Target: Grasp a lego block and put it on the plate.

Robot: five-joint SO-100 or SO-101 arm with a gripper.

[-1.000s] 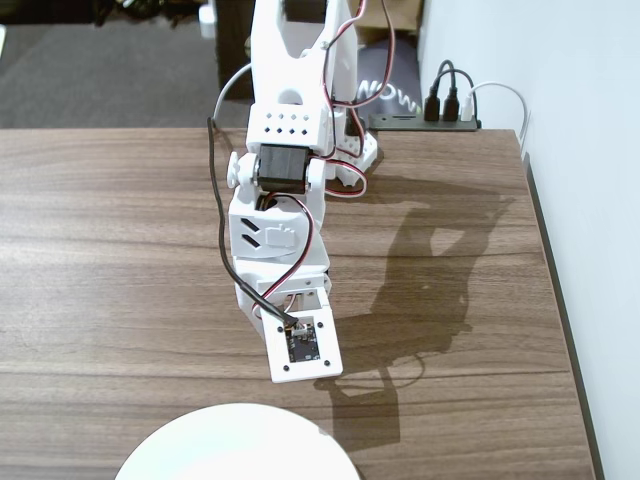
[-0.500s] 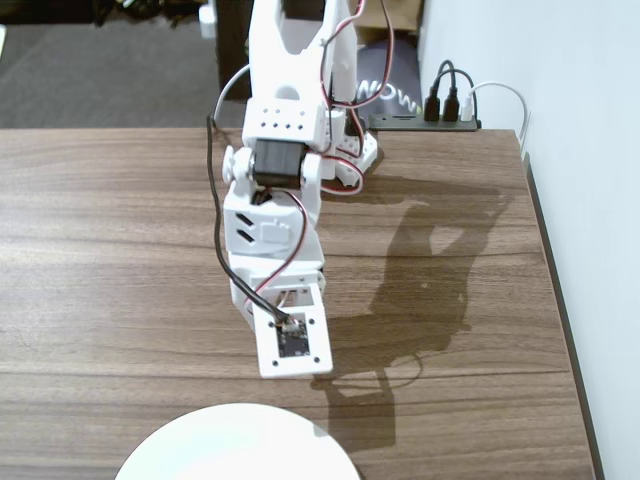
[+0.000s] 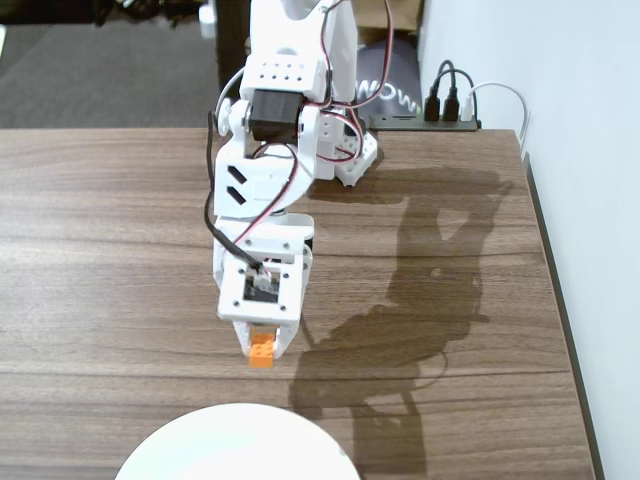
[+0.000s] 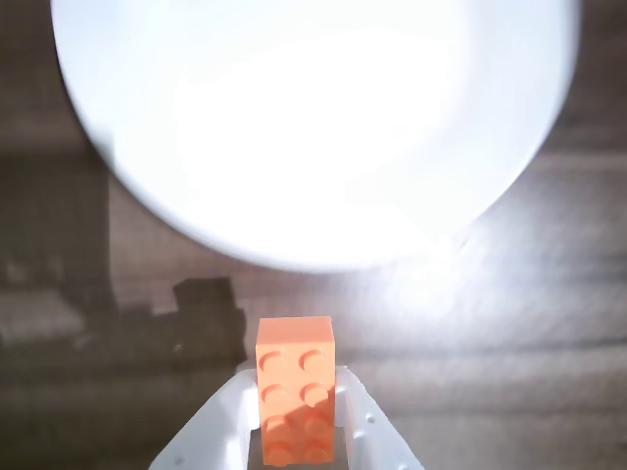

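Note:
The orange lego block (image 4: 294, 387) sits clamped between my white fingers, studs facing the wrist camera, its far end sticking out past the fingertips. My gripper (image 4: 294, 377) is shut on it. In the fixed view the lego block (image 3: 262, 349) pokes out below the gripper (image 3: 262, 345), lifted above the wooden table. The white plate (image 4: 313, 127) fills the upper part of the wrist view, ahead of the block. In the fixed view the plate (image 3: 236, 445) lies at the bottom edge, just below the gripper, partly cut off.
The wooden table (image 3: 100, 250) stretches to the left and right of the arm. A power strip with plugged cables (image 3: 450, 110) sits at the back right, by the white wall (image 3: 590, 200). The arm's shadow (image 3: 430, 290) falls to the right.
The arm has swung left and risen, tilting the wrist. The orange block now shows below the fingertips, where it was hidden under the camera mount before.

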